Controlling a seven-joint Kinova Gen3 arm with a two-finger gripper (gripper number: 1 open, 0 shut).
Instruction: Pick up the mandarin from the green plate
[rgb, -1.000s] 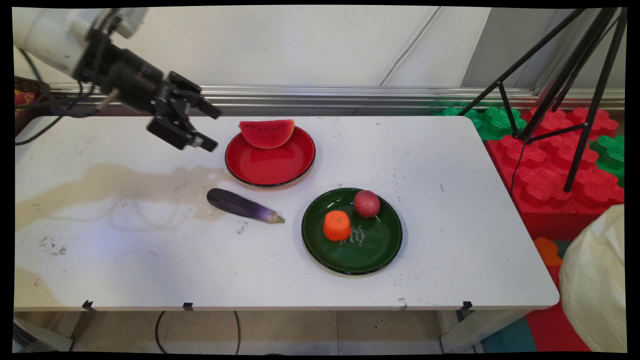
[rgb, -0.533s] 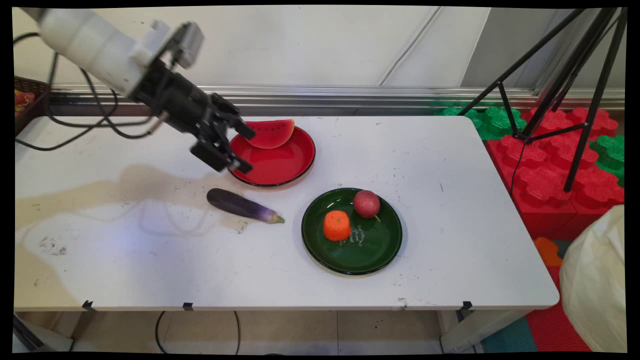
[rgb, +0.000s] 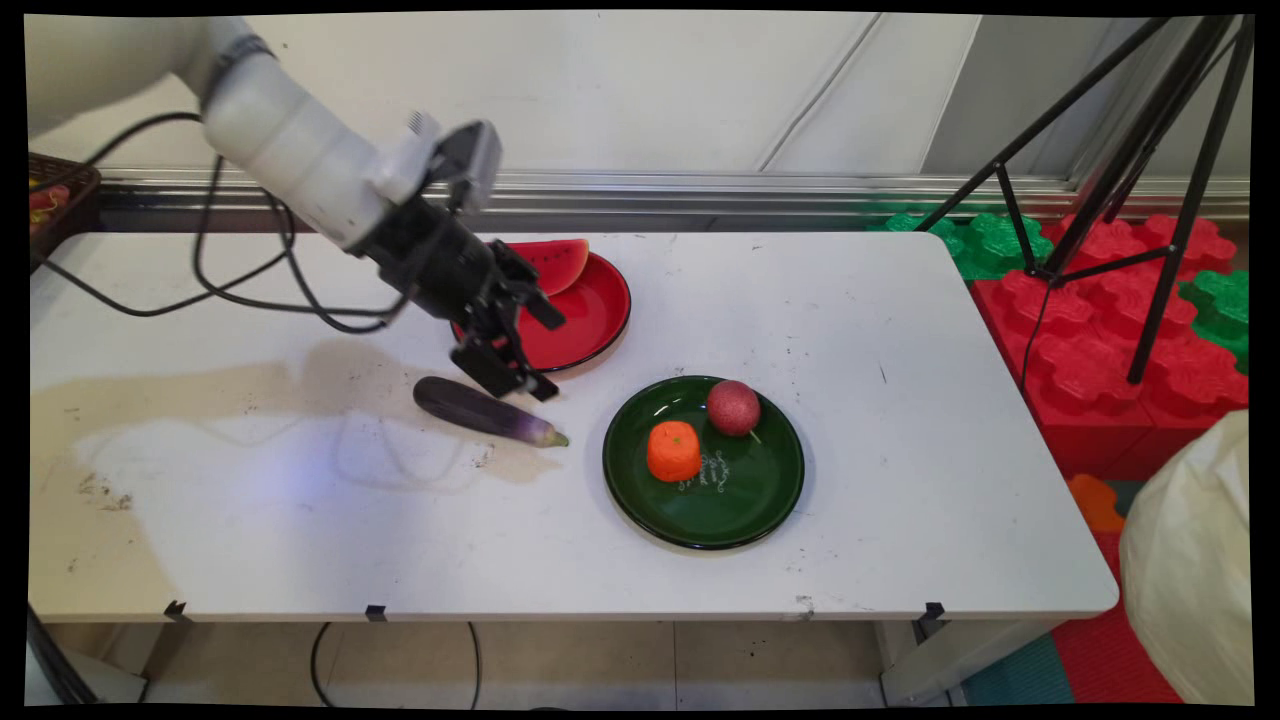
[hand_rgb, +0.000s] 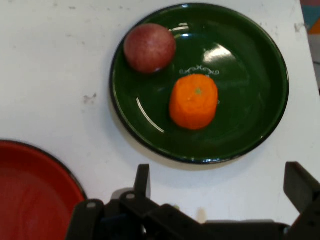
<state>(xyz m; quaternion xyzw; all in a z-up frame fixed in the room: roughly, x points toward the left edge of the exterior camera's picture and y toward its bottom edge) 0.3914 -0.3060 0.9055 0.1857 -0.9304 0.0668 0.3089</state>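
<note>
My black gripper (rgb: 545, 355) hangs open over the near edge of the red plate (rgb: 590, 320), just above the purple eggplant (rgb: 485, 411) lying on the white table (rgb: 900, 450). A watermelon slice (rgb: 555, 262) leans on the red plate's far rim, partly hidden by the hand. In the hand view the gripper (hand_rgb: 220, 187) stands open with nothing between its fingers; ahead of it lies the green plate (hand_rgb: 250, 50) holding an orange fruit (hand_rgb: 194, 101) and a dark red round fruit (hand_rgb: 149, 48). The red plate (hand_rgb: 30, 195) shows at the lower left there.
The green plate (rgb: 745, 500) with the orange fruit (rgb: 673, 451) and red fruit (rgb: 733, 407) sits right of the eggplant. Black cables (rgb: 240, 290) hang from the arm over the table's left. A tripod (rgb: 1130, 160) and red and green foam blocks (rgb: 1110, 330) stand beyond the right edge.
The arm has swung right and down from the table's far left, across the red plate's left edge, to just above the eggplant. The gripper has stayed open. Nothing on the table has moved.
</note>
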